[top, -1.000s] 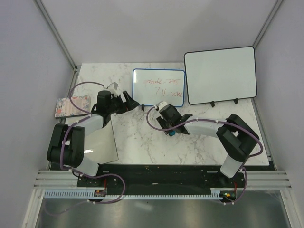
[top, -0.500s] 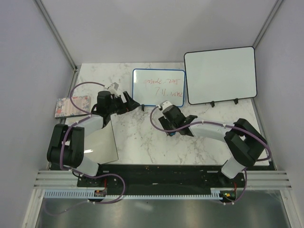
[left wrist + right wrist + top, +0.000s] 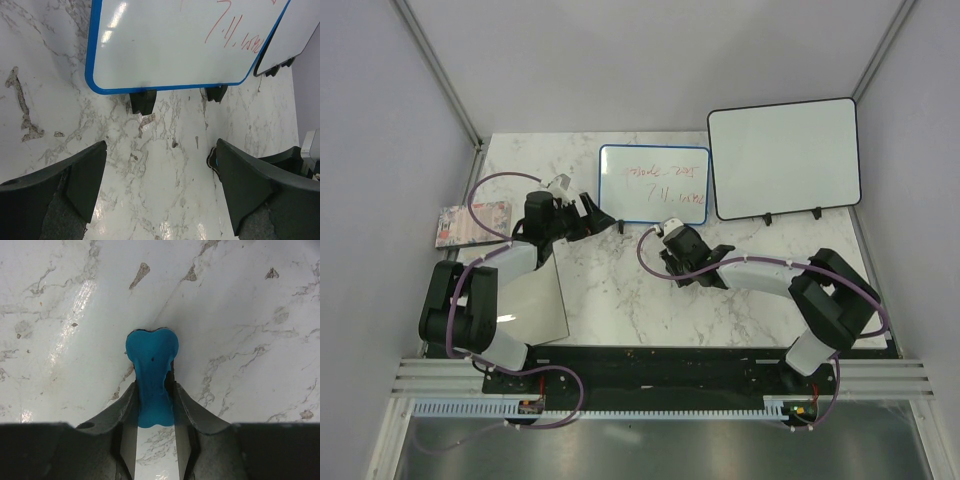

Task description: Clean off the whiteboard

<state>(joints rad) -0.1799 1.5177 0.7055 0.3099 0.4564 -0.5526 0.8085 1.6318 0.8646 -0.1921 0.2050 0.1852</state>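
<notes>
The blue-framed whiteboard (image 3: 653, 184) stands on black feet at the back centre, with red handwriting on it; the left wrist view shows its lower edge (image 3: 175, 45). My left gripper (image 3: 600, 217) hangs open just in front of its left foot, with only bare marble between the fingers (image 3: 160, 150). My right gripper (image 3: 682, 268) is down on the table in front of the board. It is shut on a blue eraser (image 3: 151, 360), whose rounded end sticks out past the fingertips (image 3: 152, 387).
A larger black-framed whiteboard (image 3: 783, 158) stands at the back right, its corner showing in the left wrist view (image 3: 295, 35). A colourful flat box (image 3: 470, 224) lies at the left edge. A white sheet (image 3: 535, 300) lies beside the left arm's base.
My right gripper has shifted a little and closed on the blue eraser. The left arm has not moved.
</notes>
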